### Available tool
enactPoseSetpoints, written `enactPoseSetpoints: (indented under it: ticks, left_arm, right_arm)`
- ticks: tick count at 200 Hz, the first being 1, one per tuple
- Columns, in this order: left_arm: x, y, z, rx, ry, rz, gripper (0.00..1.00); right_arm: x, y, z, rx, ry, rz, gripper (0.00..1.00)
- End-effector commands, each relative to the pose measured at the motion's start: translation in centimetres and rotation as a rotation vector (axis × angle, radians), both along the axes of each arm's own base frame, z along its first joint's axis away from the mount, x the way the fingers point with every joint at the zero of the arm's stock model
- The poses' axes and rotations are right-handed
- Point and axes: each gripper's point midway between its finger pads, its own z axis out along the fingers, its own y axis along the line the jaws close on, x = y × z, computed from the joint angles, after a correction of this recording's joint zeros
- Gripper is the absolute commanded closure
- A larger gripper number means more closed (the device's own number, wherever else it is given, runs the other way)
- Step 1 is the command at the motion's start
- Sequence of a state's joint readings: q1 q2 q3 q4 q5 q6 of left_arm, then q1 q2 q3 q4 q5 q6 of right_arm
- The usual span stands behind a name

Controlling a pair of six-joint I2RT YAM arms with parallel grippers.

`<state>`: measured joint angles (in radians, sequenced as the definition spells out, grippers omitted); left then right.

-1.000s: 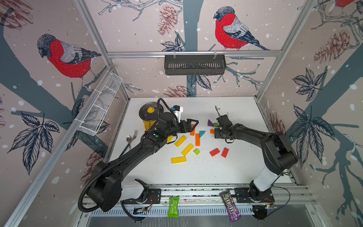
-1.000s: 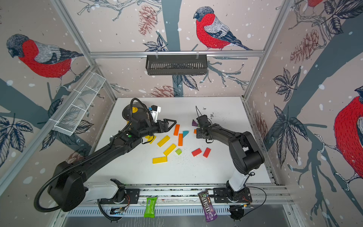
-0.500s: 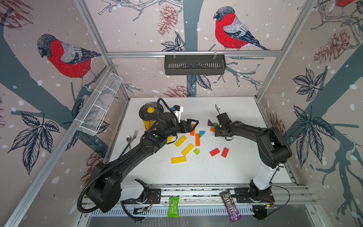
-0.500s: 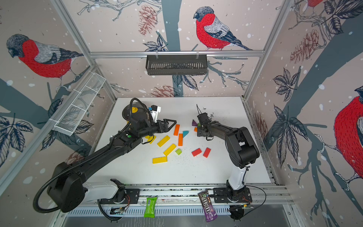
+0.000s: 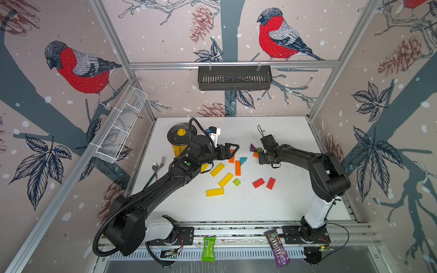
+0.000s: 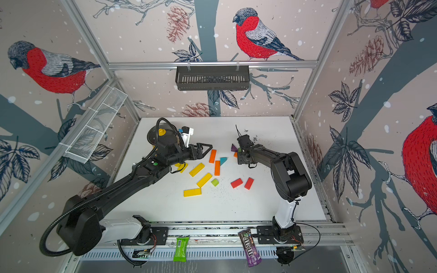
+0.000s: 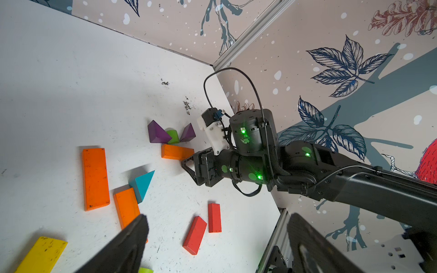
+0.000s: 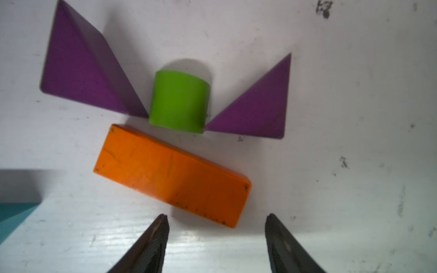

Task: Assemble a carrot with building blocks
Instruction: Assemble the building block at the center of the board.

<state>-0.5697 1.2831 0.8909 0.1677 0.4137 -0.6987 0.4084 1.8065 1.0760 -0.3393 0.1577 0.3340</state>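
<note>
Right wrist view: what is entered?

— Four building blocks are listed on the tabletop. A lime-green block is set between a purple triangle and a second purple triangle, and its corners are touched by both. A tilted orange bar is laid just beside it.

How is the right end effector recorded?

— Right end effector: fingers are parted to a middling gap and nothing is held between them. The orange bar is found just ahead of the tips.

And the left end effector?

— Left end effector: fingers are spread wide and nothing is gripped. A second orange bar is partly covered by it in a top view.

Remaining stock?

— These are scattered mid-tabletop, apart from that cluster:
- a third orange bar, touched by a teal triangle
- four yellow bars, one partly under the left arm
- a lime-green cube
- two red bars, near each other

A yellow pot is noted beside the left arm.
</note>
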Motion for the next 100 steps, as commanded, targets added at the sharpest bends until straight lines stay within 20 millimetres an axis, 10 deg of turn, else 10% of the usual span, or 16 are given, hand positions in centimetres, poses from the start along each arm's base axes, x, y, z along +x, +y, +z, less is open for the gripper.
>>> enactPoseSetpoints:
  ticks: [1,100]
  left_arm:
    - [0.1,-0.1,0.8,-0.01,-0.026,-0.001,0.07]
    - [0.2,0.0,0.7,-0.003,-0.027,0.005,0.07]
  right_arm:
    - [-0.6,-1.2,0.1,-0.011,0.01,-0.022,0.33]
    - [0.8,-2.1,0.0,-0.018,0.006,-0.05,0.37]
